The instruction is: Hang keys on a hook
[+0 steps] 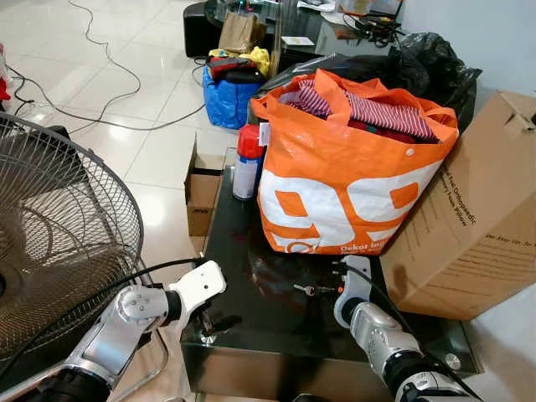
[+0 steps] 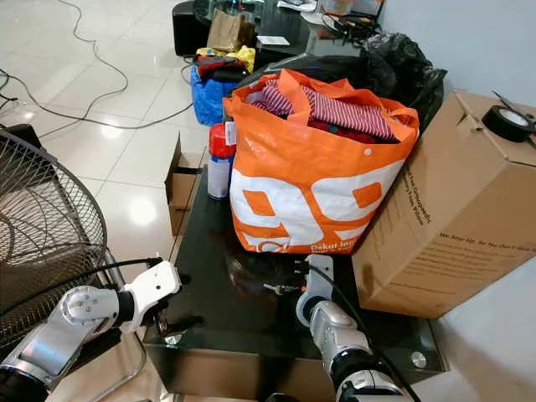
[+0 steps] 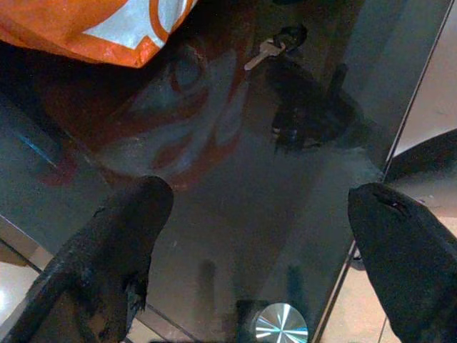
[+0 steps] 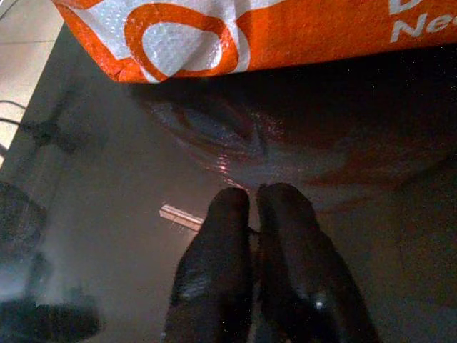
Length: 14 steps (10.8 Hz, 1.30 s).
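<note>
A small silver key [image 1: 306,289] lies low on the black glass table [image 1: 251,335], just in front of the orange shopping bag [image 1: 343,184]. My right gripper [image 1: 337,287] is at the key's end, fingers pressed together beside it. In the right wrist view the key blade [image 4: 180,216] sticks out beside the closed fingers [image 4: 228,236]. My left gripper [image 1: 205,322] hangs open at the table's front left edge with nothing between its fingers [image 3: 128,236]. From there the key [image 3: 265,51] shows across the glass.
A large cardboard box [image 1: 477,218] stands right of the bag, and a red-capped spray can [image 1: 247,163] left of it. A standing fan [image 1: 59,243] is close on my left. Cables, a small open box [image 1: 201,188] and bags lie on the tiled floor beyond.
</note>
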Motion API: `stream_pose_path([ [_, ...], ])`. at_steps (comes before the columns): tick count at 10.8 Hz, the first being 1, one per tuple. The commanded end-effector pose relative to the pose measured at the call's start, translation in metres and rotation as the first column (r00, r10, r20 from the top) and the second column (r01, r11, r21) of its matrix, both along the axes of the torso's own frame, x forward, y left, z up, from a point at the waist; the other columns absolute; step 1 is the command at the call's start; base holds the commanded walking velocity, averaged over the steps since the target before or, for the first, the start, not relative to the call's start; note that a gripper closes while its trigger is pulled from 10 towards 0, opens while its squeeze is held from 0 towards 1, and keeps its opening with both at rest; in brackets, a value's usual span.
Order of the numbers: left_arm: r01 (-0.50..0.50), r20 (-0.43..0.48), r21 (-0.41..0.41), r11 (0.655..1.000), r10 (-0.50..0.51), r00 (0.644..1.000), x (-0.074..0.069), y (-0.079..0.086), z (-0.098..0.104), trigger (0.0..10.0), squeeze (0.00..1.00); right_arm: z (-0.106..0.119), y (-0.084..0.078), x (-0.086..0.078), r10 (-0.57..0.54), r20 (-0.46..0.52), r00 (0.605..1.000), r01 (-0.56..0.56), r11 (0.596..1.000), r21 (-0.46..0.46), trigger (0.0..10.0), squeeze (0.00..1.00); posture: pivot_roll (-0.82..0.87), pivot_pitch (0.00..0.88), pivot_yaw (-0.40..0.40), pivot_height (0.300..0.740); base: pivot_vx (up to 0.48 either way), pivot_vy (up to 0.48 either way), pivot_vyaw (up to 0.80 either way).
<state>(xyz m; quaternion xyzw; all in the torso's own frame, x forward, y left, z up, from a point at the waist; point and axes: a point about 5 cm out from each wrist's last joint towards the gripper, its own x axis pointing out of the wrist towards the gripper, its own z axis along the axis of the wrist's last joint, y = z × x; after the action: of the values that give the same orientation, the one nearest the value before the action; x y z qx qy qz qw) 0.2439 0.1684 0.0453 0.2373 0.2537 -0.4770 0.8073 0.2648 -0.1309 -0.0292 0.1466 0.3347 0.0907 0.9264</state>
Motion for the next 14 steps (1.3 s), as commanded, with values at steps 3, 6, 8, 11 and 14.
stream_pose_path([
  [3,0.016,0.020,-0.012,1.000,-0.016,1.000,0.006,-0.006,0.006,10.0,0.02,-0.001,-0.006,-0.001,0.014,0.001,1.000,-0.014,0.999,-0.038,10.0,1.00,-0.09,0.000,-0.137,0.740,0.000,0.000,0.00],
  [6,0.015,0.021,-0.012,1.000,-0.015,1.000,0.007,-0.005,0.007,10.0,0.02,-0.002,-0.003,-0.001,0.029,-0.008,1.000,-0.030,0.998,-0.063,10.0,1.00,-0.09,0.000,-0.137,0.740,0.000,0.000,0.00],
  [8,0.014,0.019,-0.014,1.000,-0.014,1.000,0.006,-0.005,0.007,10.0,0.02,-0.004,-0.001,-0.002,0.029,-0.032,0.999,-0.031,0.996,-0.088,10.0,0.04,-0.08,0.002,-0.140,0.740,0.000,0.000,0.00],
  [11,0.016,0.014,-0.019,1.000,-0.015,1.000,0.003,-0.004,0.009,10.0,0.02,-0.006,0.003,-0.003,0.021,-0.050,0.999,-0.026,0.995,-0.098,10.0,0.00,-0.07,0.022,-0.138,0.740,0.000,0.000,0.00],
  [14,0.022,-0.001,-0.014,1.000,-0.022,1.000,-0.003,-0.001,0.009,10.0,0.02,-0.007,0.003,-0.003,0.002,-0.057,0.998,-0.007,0.995,-0.096,10.0,0.00,-0.06,0.041,-0.130,0.740,0.000,0.000,0.00],
])
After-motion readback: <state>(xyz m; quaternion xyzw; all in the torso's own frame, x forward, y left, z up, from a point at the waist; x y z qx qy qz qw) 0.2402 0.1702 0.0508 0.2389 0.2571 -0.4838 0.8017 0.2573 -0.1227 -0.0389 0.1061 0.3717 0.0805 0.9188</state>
